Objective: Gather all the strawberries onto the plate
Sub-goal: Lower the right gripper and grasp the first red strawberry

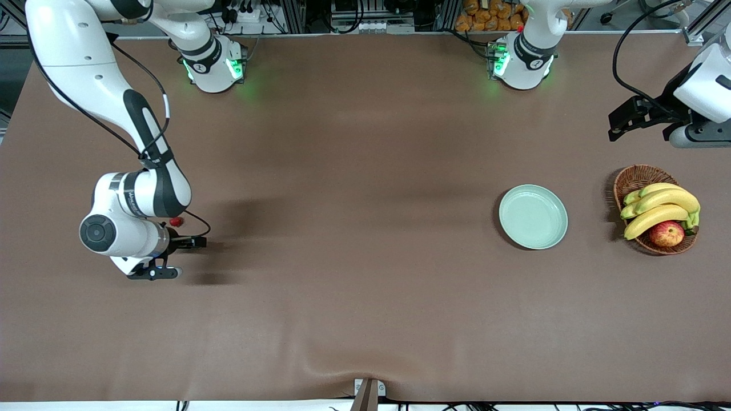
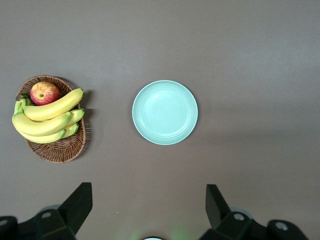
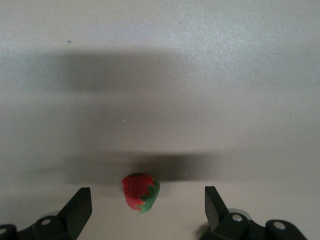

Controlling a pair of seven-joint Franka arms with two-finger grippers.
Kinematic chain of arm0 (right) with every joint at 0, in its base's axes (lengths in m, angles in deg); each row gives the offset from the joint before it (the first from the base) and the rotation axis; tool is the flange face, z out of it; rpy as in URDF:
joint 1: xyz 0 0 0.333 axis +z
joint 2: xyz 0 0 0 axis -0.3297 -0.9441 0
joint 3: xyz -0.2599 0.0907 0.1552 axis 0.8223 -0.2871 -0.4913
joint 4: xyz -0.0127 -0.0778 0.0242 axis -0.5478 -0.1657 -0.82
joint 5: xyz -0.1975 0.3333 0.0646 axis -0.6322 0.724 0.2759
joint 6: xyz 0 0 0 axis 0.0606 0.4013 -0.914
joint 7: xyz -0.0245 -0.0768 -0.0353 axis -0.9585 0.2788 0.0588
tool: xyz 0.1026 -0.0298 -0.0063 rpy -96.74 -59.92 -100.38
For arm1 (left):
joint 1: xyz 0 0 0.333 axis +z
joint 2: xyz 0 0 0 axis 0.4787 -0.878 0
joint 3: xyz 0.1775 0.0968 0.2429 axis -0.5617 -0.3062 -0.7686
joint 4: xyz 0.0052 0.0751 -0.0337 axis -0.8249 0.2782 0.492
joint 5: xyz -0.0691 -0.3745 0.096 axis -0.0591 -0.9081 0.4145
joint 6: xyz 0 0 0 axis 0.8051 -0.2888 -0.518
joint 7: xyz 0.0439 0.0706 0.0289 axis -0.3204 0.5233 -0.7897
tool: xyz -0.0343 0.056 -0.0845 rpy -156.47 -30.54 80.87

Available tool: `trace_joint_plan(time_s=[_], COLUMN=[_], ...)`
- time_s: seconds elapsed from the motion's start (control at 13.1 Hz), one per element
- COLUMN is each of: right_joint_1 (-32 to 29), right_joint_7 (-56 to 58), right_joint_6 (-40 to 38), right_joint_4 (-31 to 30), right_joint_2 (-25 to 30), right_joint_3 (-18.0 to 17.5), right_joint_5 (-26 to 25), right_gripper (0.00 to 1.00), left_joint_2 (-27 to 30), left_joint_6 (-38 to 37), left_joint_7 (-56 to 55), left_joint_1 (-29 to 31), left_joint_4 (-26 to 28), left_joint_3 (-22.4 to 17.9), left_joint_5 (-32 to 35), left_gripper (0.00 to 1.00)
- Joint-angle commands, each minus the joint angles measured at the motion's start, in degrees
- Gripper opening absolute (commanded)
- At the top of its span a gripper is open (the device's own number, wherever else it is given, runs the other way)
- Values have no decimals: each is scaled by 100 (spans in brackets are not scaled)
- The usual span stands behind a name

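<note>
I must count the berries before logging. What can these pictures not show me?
Only one strawberry shows, in the right wrist view, between the open right gripper's fingers; no view shows others.
Wicker basket: the bananas hide what lies beneath, both views.
Left gripper: arm cut off by front view's edge.

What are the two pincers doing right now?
Left pincer: open, holding nothing, high over the table near the basket.
Right pincer: open, around a strawberry, not gripping it.
</note>
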Motion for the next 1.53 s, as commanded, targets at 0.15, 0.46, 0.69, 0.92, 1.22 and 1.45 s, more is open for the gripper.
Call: trace_joint_plan(time_s=[0.15,0.46,0.69,0.92,1.22,1.45], right_joint_1=[23,75,111,120,312,1049], right_joint_7=[-4,5,31,31,-12,-301], right_joint_6=[23,-171,-171,-119,-101,-83], right_joint_4=[5,-13,-13,127,707,840], right_joint_2=[-156,-191,-200,-191,-165,-165], right_joint_3=[16,7,7,-2,-247,-283], right_joint_5=[21,21,21,29,56,1605], right_gripper=[90,65,38,9,0,0], left_joint_2=[3,3,-6,-6,-6,-6], left_joint_6=[-42,-42,-42,-42,-33,-33], left_joint_7=[134,134,134,134,134,134], left_joint_1=[0,0,0,0,-9,0], left_joint_4=[-8,-8,-8,1,1,19], left_joint_3=[-6,3,3,3,3,12], left_joint_5=[-65,-65,-73,-65,-65,-65], left_gripper=[100,100,100,100,100,100])
